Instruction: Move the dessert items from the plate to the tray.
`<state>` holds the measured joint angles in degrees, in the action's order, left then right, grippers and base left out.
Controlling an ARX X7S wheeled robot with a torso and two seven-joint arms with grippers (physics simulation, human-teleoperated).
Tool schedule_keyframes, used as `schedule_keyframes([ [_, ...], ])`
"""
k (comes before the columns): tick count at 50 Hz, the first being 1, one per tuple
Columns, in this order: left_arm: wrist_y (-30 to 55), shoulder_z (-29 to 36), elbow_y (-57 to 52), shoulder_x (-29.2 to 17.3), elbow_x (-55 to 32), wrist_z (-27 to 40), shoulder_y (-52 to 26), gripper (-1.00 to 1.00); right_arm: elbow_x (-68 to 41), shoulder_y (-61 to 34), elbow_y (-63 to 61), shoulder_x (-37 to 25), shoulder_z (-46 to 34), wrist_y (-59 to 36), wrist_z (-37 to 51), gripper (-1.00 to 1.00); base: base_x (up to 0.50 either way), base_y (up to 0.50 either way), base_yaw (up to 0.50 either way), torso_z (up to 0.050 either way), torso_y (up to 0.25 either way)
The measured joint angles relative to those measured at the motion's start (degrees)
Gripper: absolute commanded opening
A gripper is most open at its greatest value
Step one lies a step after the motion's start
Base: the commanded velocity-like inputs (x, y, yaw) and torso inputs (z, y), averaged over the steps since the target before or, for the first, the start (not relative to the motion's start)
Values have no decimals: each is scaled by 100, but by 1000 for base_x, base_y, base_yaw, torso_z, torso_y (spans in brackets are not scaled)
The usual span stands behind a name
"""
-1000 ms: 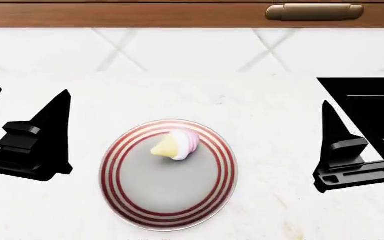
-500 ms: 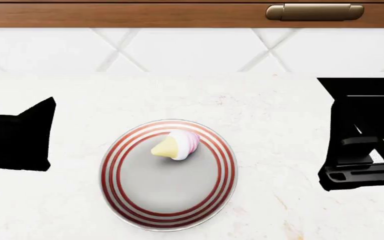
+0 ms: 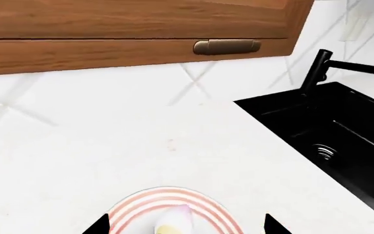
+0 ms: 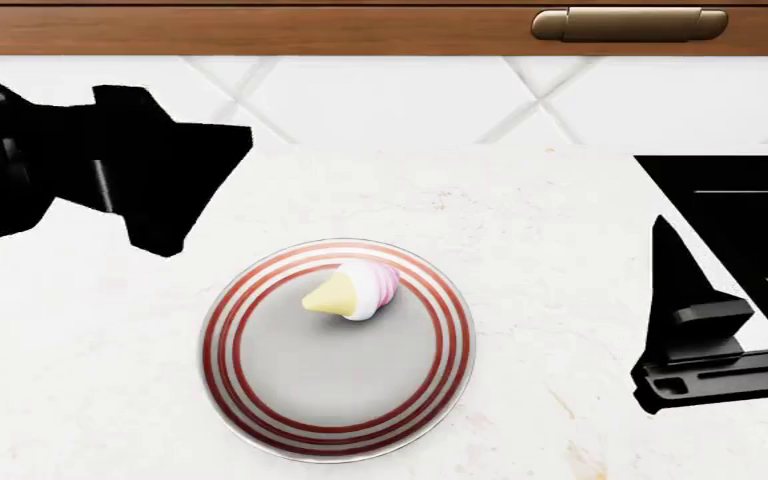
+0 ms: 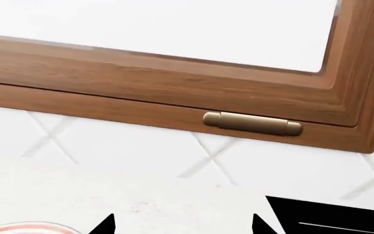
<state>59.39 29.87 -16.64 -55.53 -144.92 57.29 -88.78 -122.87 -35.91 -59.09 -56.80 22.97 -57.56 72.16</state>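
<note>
Presently: left gripper (image 3: 183,225) — fingers apart, raised since a moment ago, above the ice cream (image 4: 352,289) lying on the red-ringed plate (image 4: 257,395). Right gripper (image 5: 181,224) apart, empty, beside the black sink (image 4: 738,205). No legible writing.

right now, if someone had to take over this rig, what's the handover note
Left gripper: open and empty; its fingertips straddle the plate in the left wrist view.
Right gripper: open, empty, off to the plate's right, near the black sink.
Ice cream cone: lying on its side on the red-striped plate, untouched.
Cupcake and tray: not visible in any view, so I cannot confirm the cupcake's whereabouts.
Done: the plate holds only the cone.
Left: grasp the cone, find the tray, place it there, then check on the cupcake.
</note>
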Motion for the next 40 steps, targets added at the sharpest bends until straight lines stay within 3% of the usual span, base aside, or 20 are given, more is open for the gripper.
schedule_keyframes([
  [8,593,908,959,557,-391,194,-1212,100,-158,-40,15,90,163,-167,52,100,0,0,0,0,0],
  [17,1255,1758,2084,1213,-616,265,-2005,100,-289,-89,37,126,258,-268,104,100,0,0,0,0,0],
  [28,1727,2428,2862,1821,-497,299,-2265,100,-377,-77,64,184,388,-389,123,100,0,0,0,0,0],
  [40,1939,2894,3216,2134,-357,291,-2131,100,-432,-8,79,269,537,-520,127,100,0,0,0,0,0],
])
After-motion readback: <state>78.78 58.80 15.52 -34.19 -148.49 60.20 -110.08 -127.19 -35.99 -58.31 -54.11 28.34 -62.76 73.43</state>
